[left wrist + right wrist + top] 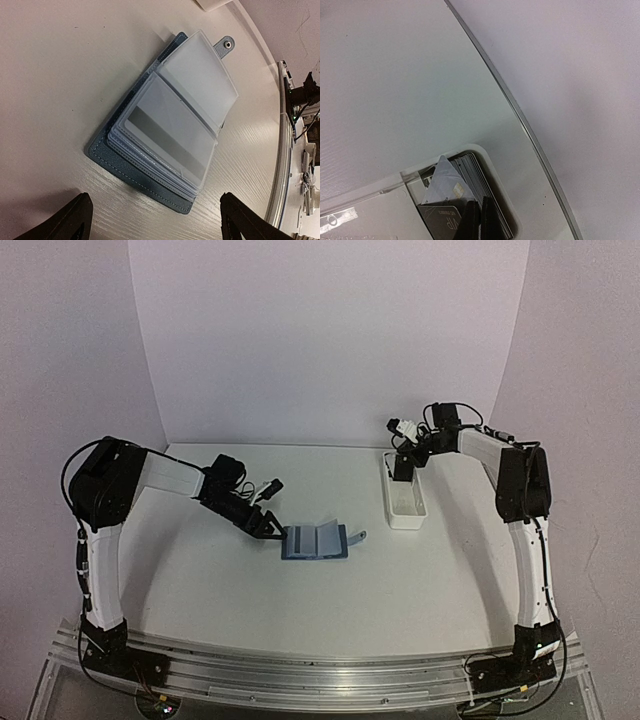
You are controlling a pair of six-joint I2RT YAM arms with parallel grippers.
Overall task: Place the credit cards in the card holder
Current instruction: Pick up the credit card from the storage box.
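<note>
Now the right pincer (403, 468), upper right, is pinched shut among the credit cards (475, 172), hold unclear; the card holder (316, 541) lies lower-left, beside the wide-open, empty left pincer (266, 526).

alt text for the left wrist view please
An open blue card holder lies on the white table, its clear sleeves fanned out, the front one holding a card with a grey stripe. The two dark fingertips of the left gripper stand wide apart at the bottom edge, clear of it.
</note>
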